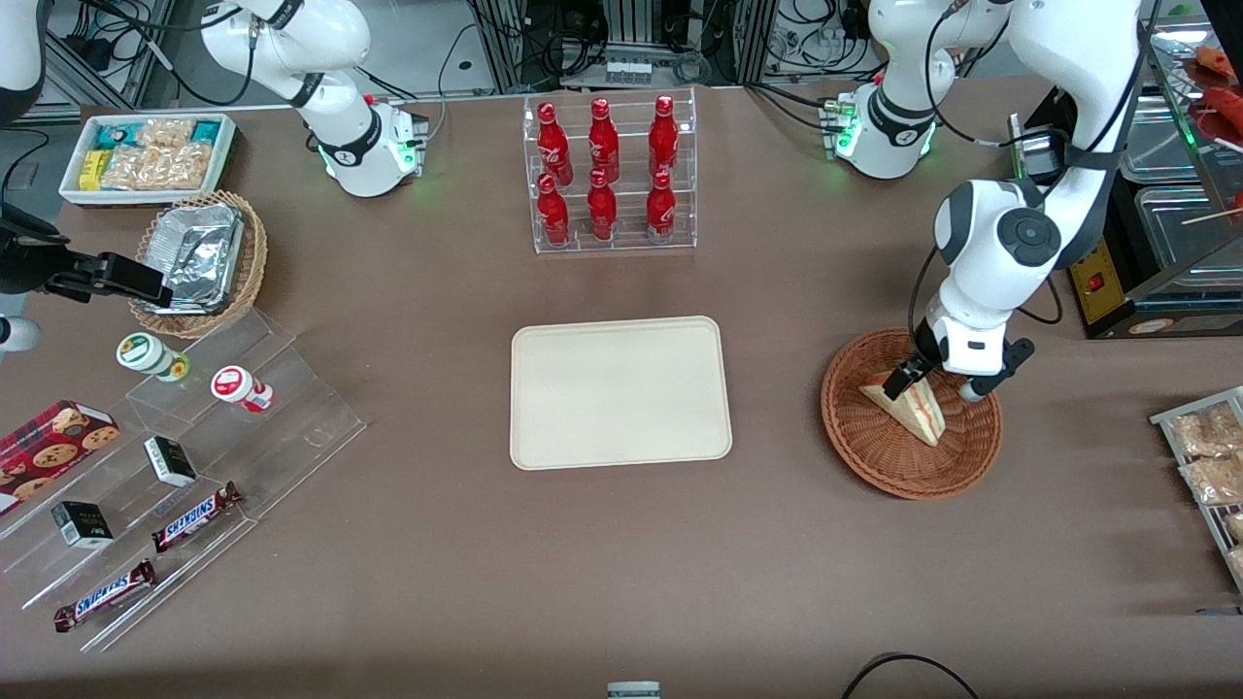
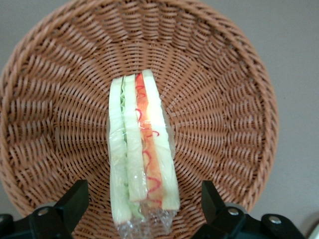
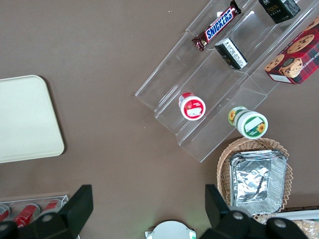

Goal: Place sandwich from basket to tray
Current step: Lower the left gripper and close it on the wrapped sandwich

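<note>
The sandwich (image 1: 913,408), a clear-wrapped white-bread wedge with red-orange and green filling (image 2: 142,149), lies in the reddish-brown wicker basket (image 1: 874,451) toward the working arm's end of the table. My gripper (image 1: 940,385) is above the basket (image 2: 224,99) and stands open. Its black fingers (image 2: 75,199) are still above the sandwich, and the gripper (image 2: 143,204) holds nothing. The cream tray (image 1: 620,391) lies flat beside the basket, toward the table's middle, with nothing on it (image 3: 25,119).
A clear rack of red bottles (image 1: 607,175) stands farther from the front camera than the tray. Bagged pastries (image 1: 1209,456) lie past the basket at the working arm's end. A stepped acrylic stand (image 1: 194,456), a tan basket with foil containers (image 1: 199,262) and a white snack bin (image 1: 146,155) sit at the parked arm's end.
</note>
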